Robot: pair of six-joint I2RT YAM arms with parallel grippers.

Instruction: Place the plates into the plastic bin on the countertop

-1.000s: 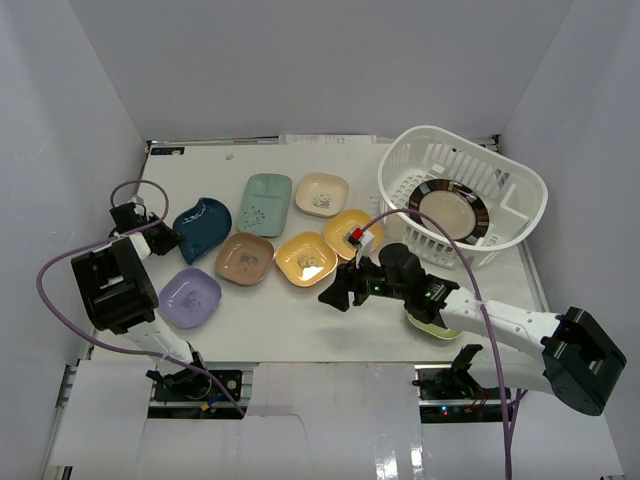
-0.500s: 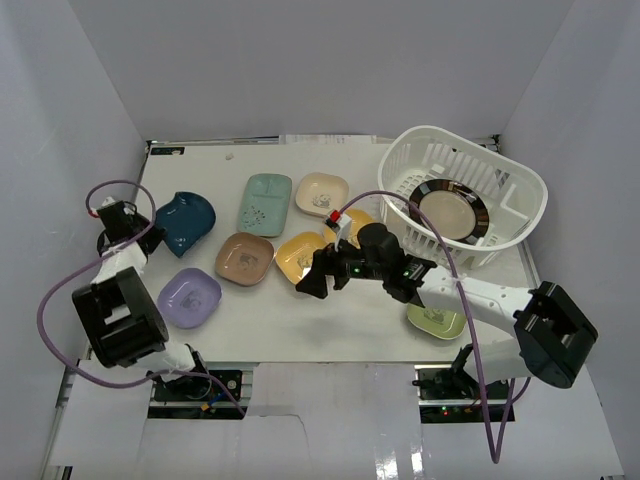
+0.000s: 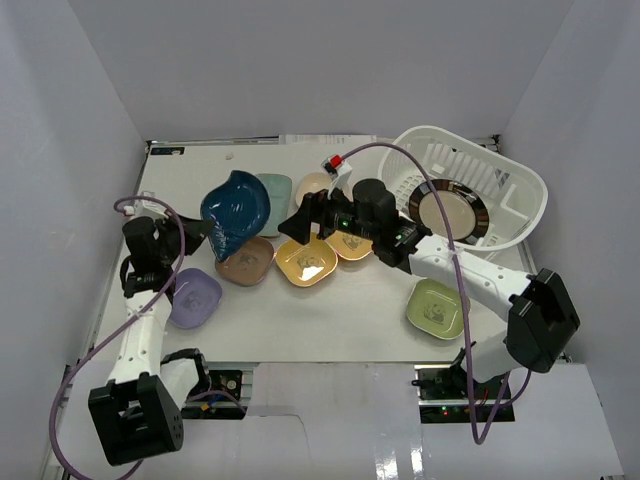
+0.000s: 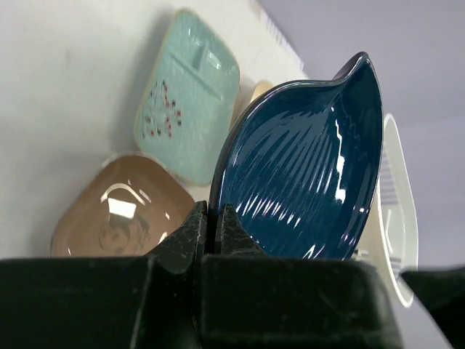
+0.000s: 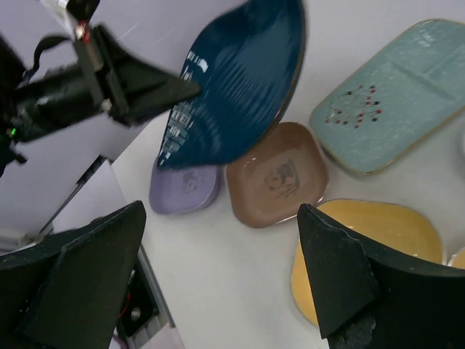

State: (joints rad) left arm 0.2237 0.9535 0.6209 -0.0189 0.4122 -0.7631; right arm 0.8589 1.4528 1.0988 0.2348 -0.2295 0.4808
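Observation:
My left gripper (image 3: 197,236) is shut on the rim of a dark blue leaf-shaped plate (image 3: 235,208), holding it tilted above the countertop (image 3: 310,322). The left wrist view shows that plate (image 4: 305,167) standing on edge between the closed jaws (image 4: 211,222). Just right of it my right gripper (image 3: 300,221) hangs open and empty over a yellow plate, with the brown (image 5: 276,174) and lavender (image 5: 185,193) plates farther left. The white plastic bin (image 3: 520,190) at the far right holds a round dark-rimmed plate (image 3: 448,212).
On the countertop also lie a teal divided tray (image 3: 275,188), a beige plate (image 3: 312,184), a second yellow plate (image 3: 352,246) and a green plate (image 3: 436,308) near the front right. White walls close in the left, back and right sides.
The left gripper has lifted the blue plate off the countertop and carried it right, towards the middle. The right arm has swung left and farther out over the plates, its jaws opening wider.

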